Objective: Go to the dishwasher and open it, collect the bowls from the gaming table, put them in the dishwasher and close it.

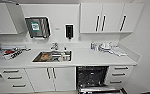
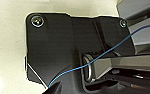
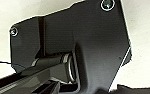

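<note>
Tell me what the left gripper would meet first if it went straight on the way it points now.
Probably the robot's own dark plate, which lies straight ahead in the left wrist view, with pale floor past its edge. Depth is unclear, so how near it is cannot be told.

We see a long white surface [image 1: 91,58] running along the wall, with a steel sink [image 1: 52,56] sunk into it left of the middle (something orange-brown lies in the basin, too blurred for us to name). A tap [image 1: 55,46] rises just behind the sink. At the far left a dish rack [image 1: 8,52] rests on the surface. Toward the right, near the wall, a cluster of pale dishes [image 1: 103,46] stands beside a folded white cloth [image 1: 119,51].
</note>
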{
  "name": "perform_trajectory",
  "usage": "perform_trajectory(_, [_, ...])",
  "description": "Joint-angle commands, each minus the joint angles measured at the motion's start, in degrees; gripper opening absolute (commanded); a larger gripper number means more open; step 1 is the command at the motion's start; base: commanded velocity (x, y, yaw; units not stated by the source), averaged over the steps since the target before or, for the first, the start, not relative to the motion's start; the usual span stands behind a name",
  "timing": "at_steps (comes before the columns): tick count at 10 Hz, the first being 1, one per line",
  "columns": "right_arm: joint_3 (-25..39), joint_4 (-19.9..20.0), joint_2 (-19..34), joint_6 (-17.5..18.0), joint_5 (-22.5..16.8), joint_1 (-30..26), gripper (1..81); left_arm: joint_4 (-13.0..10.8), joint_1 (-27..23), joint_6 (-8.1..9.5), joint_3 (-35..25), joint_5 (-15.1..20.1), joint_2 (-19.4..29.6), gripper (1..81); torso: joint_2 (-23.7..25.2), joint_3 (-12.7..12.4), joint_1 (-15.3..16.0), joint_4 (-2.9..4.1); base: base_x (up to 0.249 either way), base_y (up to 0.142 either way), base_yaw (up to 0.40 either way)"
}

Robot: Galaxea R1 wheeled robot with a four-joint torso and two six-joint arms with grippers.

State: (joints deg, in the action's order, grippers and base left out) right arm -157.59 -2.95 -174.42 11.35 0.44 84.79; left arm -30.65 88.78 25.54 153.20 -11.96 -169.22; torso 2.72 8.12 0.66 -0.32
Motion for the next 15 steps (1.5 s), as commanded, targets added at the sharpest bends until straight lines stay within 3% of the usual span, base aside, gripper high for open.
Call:
perform_trajectory(1, [0.27,-0.48,0.01,-0.28,-3.25,-2.20,81.1,-0.55,-1.64,-0.14,0.08,2.29,0.28,81.1,0.00,-2.38,0.00,0.00,0.000,0.000,0.000])
perform_trajectory(2, [0.27,-0.48,0.01,-0.28,-3.25,-2.12,81.1,-0.55,-1.64,-0.14,0.08,2.29,0.28,81.1,-0.02,-3.87,0.00,0.00,0.000,0.000,0.000])
perform_trajectory(3, [0.27,-0.48,0.01,-0.28,-3.25,-2.20,81.1,-0.55,-1.64,-0.13,0.08,2.29,0.19,81.1,-0.02,-1.93,-0.05,0.00,0.000,0.000,0.000])
perform_trajectory(5, [0.27,-0.30,-0.07,-0.19,-3.25,-2.20,81.1,-0.47,-1.64,0.04,0.08,2.29,0.19,81.1,0.00,-3.08,-0.09,0.00,0.000,0.000,0.000])
perform_trajectory(8, [-0.17,-2.85,-0.60,-1.59,-3.78,-2.03,81.1,-0.47,-1.72,-0.05,0.08,2.29,-0.25,81.1,-0.02,-3.17,-0.13,0.00,0.000,0.000,0.000])
perform_trajectory(13, [0.19,-2.41,-0.34,-1.68,-2.90,-1.68,81.1,-0.73,-1.90,-0.05,0.08,2.29,0.46,81.1,-0.02,-3.17,-0.13,0.00,0.000,0.000,0.000])
perform_trajectory(15, [0.10,-2.41,-0.34,-1.59,-2.90,-1.24,81.1,1.53,-1.11,-0.05,0.08,2.12,-0.59,81.1,-0.02,-3.17,-0.13,0.00,0.000,0.000,0.000])
